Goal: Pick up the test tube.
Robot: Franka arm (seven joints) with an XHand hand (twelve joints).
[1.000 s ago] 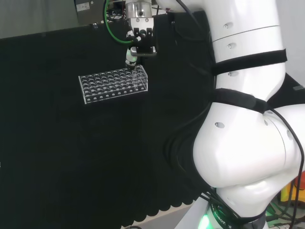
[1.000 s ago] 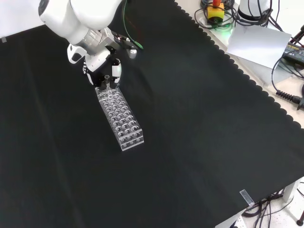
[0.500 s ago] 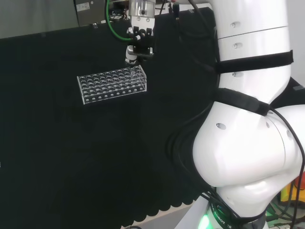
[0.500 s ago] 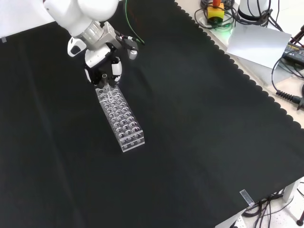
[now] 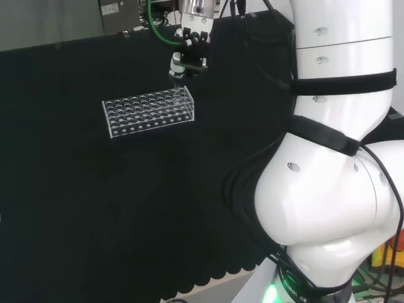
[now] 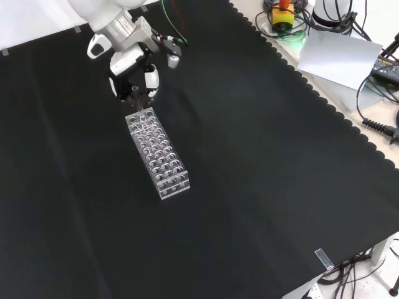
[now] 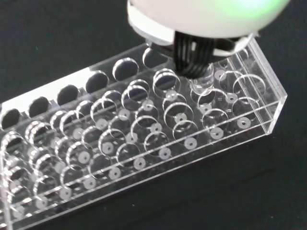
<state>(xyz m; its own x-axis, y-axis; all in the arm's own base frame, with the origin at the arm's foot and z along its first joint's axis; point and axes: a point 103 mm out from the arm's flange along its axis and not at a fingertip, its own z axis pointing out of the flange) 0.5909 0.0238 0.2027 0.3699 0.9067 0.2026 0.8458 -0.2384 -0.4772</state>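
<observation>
Black cloth (image 6: pixel 262 162) covers the bench. Below the hand, a clear rack (image 6: pixel 157 152) is seen standing on it. At the rack's far end in the front view, the hand (image 6: pixel 133 70) is held above it, fingers curled round the test tube (image 7: pixel 203 85), its lower end still in a hole.

partly readable text on the robot arm's base, and a white label on the device at the top of the head view

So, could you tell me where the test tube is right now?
In the front view, the test tube is pinched in the hand, its lower end still in a hole at the far end of the clear rack.
</observation>
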